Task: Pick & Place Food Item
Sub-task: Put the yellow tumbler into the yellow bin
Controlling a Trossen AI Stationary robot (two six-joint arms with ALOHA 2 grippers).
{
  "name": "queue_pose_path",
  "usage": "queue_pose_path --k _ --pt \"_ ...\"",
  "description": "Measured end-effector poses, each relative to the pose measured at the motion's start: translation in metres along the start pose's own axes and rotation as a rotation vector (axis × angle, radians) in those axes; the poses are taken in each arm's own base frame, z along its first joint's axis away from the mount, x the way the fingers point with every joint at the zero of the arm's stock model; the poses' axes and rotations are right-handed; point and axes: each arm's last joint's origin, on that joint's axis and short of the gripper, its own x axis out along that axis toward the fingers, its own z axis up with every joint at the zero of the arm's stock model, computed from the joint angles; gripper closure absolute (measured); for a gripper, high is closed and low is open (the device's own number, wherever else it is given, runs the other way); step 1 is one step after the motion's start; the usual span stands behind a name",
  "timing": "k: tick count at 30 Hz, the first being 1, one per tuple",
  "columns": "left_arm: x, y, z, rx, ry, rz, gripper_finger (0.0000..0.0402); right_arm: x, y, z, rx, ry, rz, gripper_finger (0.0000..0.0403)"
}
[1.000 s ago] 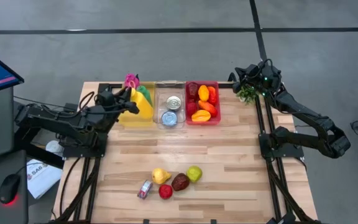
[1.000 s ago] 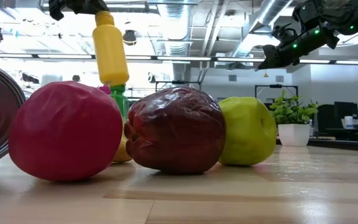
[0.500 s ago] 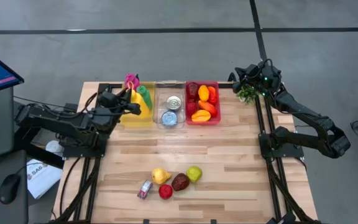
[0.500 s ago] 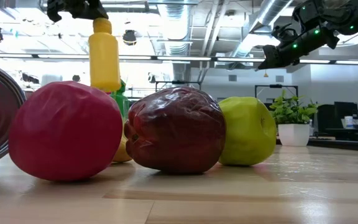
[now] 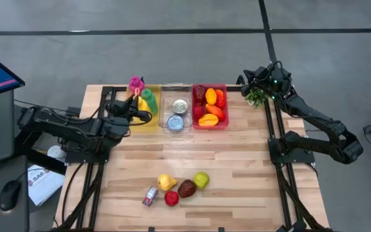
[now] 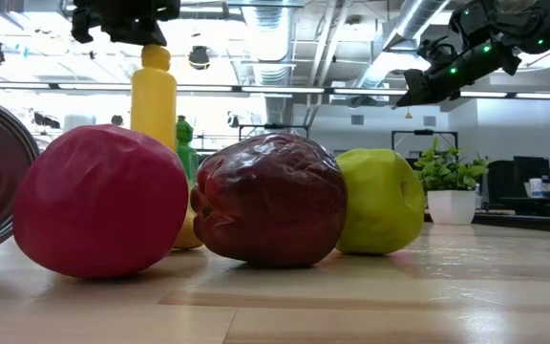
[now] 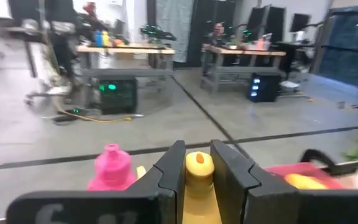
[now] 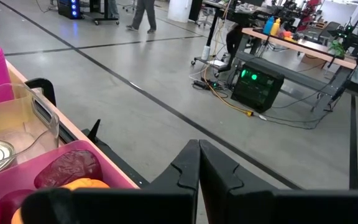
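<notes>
Yellow plastic, in the form of an upright squeeze bottle (image 6: 154, 96), was clamped at its neck between the two dark fingers (image 7: 169, 174) of the left tool (image 7: 199, 177); the bottle's cap showed in the gap between them in the left wrist view. Seen from above, the left tool (image 5: 134, 108) stood over the yellow bin (image 5: 134, 122) at the far left of the row of three bins, with the bottle hanging directly beneath it, inside or just above that bin; which of the two could not be told. A pink bottle (image 5: 136, 83) and a green bottle (image 5: 148, 101) stood in the same bin, just beside the held one.

The clear middle bin (image 5: 165, 109) contained two tins (image 5: 180, 106), and the red bin (image 5: 224, 113) contained red and orange produce. Near the front edge of the wooden counter (image 5: 237, 154) lay a cluster of loose items, well apart from both tools: a small can (image 5: 149, 196), a red fruit (image 5: 171, 198), a dark red fruit (image 5: 187, 188), a yellow fruit (image 5: 166, 182) and a green fruit (image 5: 201, 179).

The right tool (image 5: 248, 76) was held at the far right corner of the counter, beside a small potted plant (image 5: 256, 96), its fingers pressed together and carrying nothing.
</notes>
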Motion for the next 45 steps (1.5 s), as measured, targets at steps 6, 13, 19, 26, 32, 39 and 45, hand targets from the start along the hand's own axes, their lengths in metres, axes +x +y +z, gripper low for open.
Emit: queue_pose_path --k 6,13,19,26,32,39,45 --pt "0.003 0.005 0.002 0.010 -0.020 0.058 0.0353 0.000 0.000 0.000 0.000 0.000 0.000 0.0400" --pt "0.008 0.007 -0.005 0.078 -0.012 0.086 0.0353 0.000 0.000 0.000 0.000 0.001 0.000 0.0400" --pt "0.021 0.017 -0.028 -0.023 -0.019 0.163 0.0353 0.000 0.000 0.000 0.000 0.001 0.000 0.0400" --pt "0.025 0.028 -0.055 -0.034 -0.018 0.193 0.0353 0.000 0.000 0.000 0.000 0.001 0.000 0.0400" --pt "0.024 0.033 -0.068 0.028 0.002 0.185 0.0350 0.000 0.000 0.000 0.000 0.001 0.000 0.0400" --pt "0.024 0.039 -0.086 -0.022 0.001 0.183 0.0348 0.000 0.000 0.000 0.000 0.001 0.000 0.0400" --pt "0.024 0.040 -0.088 -0.024 0.000 0.182 0.0338 0.000 0.000 0.000 0.000 0.001 0.000 0.0400"
